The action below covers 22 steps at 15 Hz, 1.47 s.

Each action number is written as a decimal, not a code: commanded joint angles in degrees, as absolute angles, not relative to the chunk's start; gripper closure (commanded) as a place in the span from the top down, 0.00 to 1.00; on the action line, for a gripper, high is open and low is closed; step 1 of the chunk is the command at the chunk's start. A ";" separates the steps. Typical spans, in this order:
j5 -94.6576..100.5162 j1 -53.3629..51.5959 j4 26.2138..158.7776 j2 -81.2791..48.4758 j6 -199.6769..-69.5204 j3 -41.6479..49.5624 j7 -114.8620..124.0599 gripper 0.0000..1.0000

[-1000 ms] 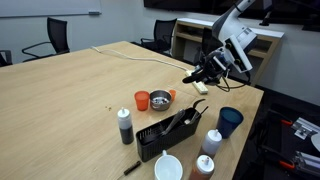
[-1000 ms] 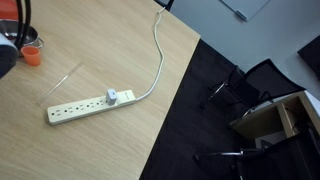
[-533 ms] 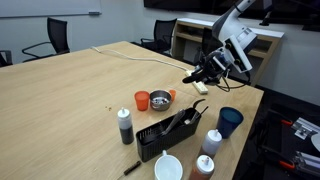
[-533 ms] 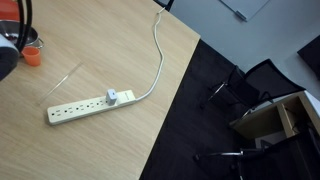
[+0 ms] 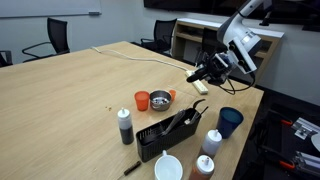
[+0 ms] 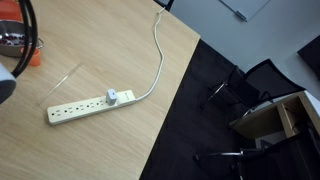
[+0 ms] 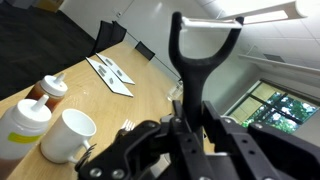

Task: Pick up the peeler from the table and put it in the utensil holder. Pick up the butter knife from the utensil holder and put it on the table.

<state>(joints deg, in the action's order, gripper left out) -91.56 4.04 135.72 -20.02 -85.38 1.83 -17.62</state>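
My gripper [image 5: 199, 73] hangs above the far right part of the light-wood table [image 5: 70, 95], shut on the black Y-shaped peeler [image 7: 201, 48]. In the wrist view the jaws [image 7: 187, 118] clamp the peeler's handle and its forked head points up. The black slotted utensil holder [image 5: 168, 133] stands near the table's front edge, below and nearer than the gripper. Dark utensil handles [image 5: 186, 115] stick out of it; I cannot make out the butter knife among them.
Around the holder stand a white-capped bottle [image 5: 125, 125], an orange cup [image 5: 142, 100], a metal bowl [image 5: 160, 99], a white cup [image 5: 168, 167], a dark blue cup [image 5: 230, 121] and white bottles [image 5: 211, 142]. A power strip [image 6: 85, 106] with its cable lies near the table edge.
The gripper has shifted slightly with the peeler still in it. A blurred part of the arm has swung further into an exterior view.
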 commanded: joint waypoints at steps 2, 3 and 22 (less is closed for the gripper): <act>-93.26 3.79 139.59 -19.81 -82.77 3.10 -16.55 0.06; -93.37 3.74 140.21 -19.87 -82.80 3.25 -16.61 0.06; -94.99 3.65 134.96 -33.67 -77.69 4.13 -9.75 0.06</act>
